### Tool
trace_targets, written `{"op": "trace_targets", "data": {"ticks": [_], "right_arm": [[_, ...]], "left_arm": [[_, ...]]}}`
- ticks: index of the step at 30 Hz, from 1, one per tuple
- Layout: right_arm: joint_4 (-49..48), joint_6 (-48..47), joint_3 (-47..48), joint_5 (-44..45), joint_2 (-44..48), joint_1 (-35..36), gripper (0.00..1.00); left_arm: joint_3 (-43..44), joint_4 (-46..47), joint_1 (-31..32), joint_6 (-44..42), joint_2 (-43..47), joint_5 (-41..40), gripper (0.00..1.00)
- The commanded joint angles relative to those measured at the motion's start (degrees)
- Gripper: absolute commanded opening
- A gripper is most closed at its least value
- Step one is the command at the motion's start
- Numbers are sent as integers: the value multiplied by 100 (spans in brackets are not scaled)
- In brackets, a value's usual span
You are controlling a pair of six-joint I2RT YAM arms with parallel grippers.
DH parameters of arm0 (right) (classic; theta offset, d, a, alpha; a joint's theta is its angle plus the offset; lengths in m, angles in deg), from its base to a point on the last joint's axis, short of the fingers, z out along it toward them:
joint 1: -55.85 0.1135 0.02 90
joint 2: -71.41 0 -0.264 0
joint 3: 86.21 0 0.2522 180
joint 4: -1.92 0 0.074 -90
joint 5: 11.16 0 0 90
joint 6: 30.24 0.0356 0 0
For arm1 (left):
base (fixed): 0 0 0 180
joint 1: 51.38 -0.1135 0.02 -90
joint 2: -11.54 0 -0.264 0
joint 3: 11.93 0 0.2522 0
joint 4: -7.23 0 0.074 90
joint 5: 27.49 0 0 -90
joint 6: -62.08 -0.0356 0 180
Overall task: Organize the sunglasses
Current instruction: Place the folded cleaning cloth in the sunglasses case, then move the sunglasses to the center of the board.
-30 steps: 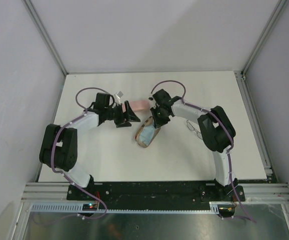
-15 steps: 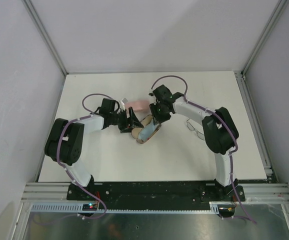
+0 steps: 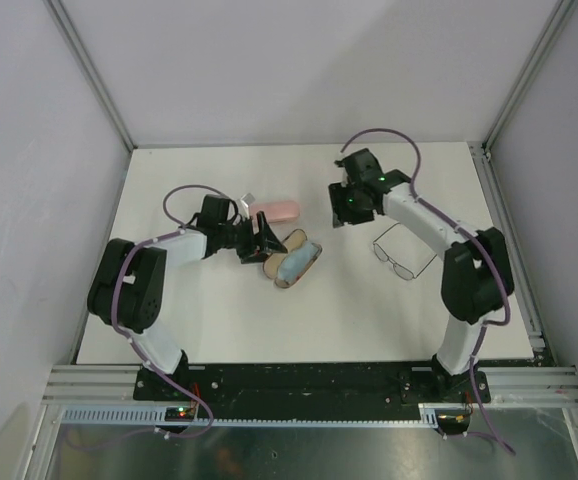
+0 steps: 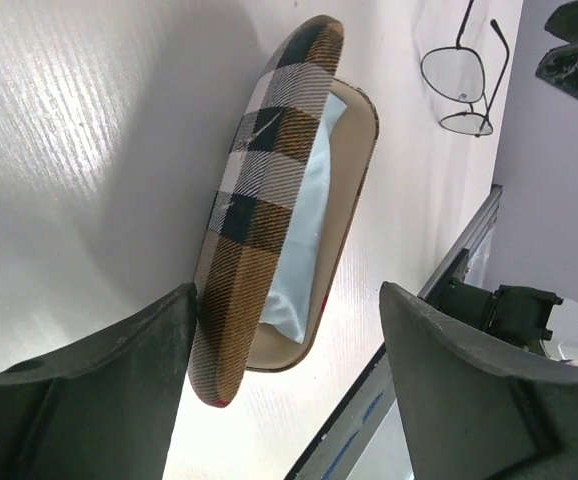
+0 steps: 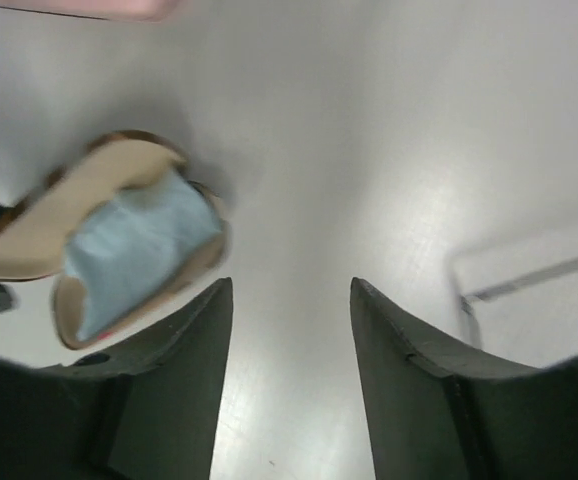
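Note:
A dark wire pair of sunglasses (image 3: 401,256) with rounder clear lenses lies on the white table, right of centre, and shows small in the left wrist view (image 4: 458,82). A plaid oblong case (image 3: 296,262) lies open at the middle with a light blue cloth (image 4: 307,222) inside. My left gripper (image 3: 267,243) is open and straddles the case's left end (image 4: 287,290); its left finger (image 4: 119,380) touches the lid, the other stands apart. My right gripper (image 3: 347,207) hovers open and empty (image 5: 291,284) behind and right of the case (image 5: 119,225).
A pink oblong case (image 3: 280,211) lies just behind the plaid one. The table's right metal rail (image 3: 509,250) runs past the glasses. White walls enclose the back and sides.
My right gripper has left the plaid case, opened, and drawn back to the right. My left gripper has moved down slightly at the case's left end, and the case now lies open, flatter.

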Motion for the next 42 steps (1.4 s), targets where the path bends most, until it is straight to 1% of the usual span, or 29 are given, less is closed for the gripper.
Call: {"op": "trace_targets", "data": {"ticks": [1, 3, 6, 7, 10, 12, 15, 18, 21, 23, 25, 27, 29, 31, 34, 36, 37, 40, 41, 42], "right_arm": [[138, 12, -572, 1036, 780, -323, 61], [160, 35, -891, 1570, 957, -395, 66], [141, 100, -1353, 2107, 1124, -488, 69], [114, 127, -1477, 2213, 1191, -514, 69], [-8, 227, -1863, 2374, 1383, -558, 69], [-59, 260, -2043, 2438, 1498, -564, 70], [-88, 258, -2252, 2493, 1528, -558, 69], [-139, 204, -2371, 2423, 1371, -513, 63], [-171, 207, -2413, 2405, 1131, -302, 58], [-188, 236, -2417, 2409, 974, -142, 50], [-234, 296, -2419, 2311, 878, -7, 40], [-296, 363, -2417, 2102, 856, 123, 26], [-388, 448, -2412, 1786, 894, 270, 15], [-512, 564, -2411, 1434, 981, 408, 10], [-776, 779, -2411, 903, 1114, 513, 6], [-941, 937, -2410, 489, 1185, 543, 5], [-1002, 989, -2410, 327, 1204, 560, 9], [-1045, 1104, -2410, 55, 1257, 593, 28], [-1015, 1121, -2415, 23, 1306, 598, 37], [-986, 1134, -2417, 20, 1401, 601, 43]], "left_arm": [[101, 132, -132, 47, 445, -20, 79], [111, 105, -214, 40, 574, -195, 80], [202, -97, -261, -42, 822, -566, 81], [236, -192, -268, -74, 917, -696, 85], [316, -508, -272, -202, 1274, -1211, 96], [356, -683, -269, -295, 1489, -1504, 99], [379, -848, -252, -380, 1749, -1713, 99], [399, -920, -108, -444, 1946, -1738, 100], [397, -955, 129, -490, 2080, -1791, 100], [376, -973, 350, -516, 2176, -1824, 100], [334, -989, 512, -545, 2290, -1886, 100], [279, -1008, 632, -579, 2409, -1967, 100], [230, -1033, 711, -618, 2511, -2007, 100], [192, -1078, 756, -654, 2591, -2017, 100], [162, -1140, 820, -690, 2676, -2028, 100], [139, -1169, 885, -703, 2723, -2029, 100], [130, -1177, 938, -703, 2742, -2020, 100], [144, -1195, 1167, -682, 2742, -2059, 100], [150, -1203, 1312, -653, 2725, -2101, 100], [170, -1198, 1433, -630, 2691, -2192, 100]]}}
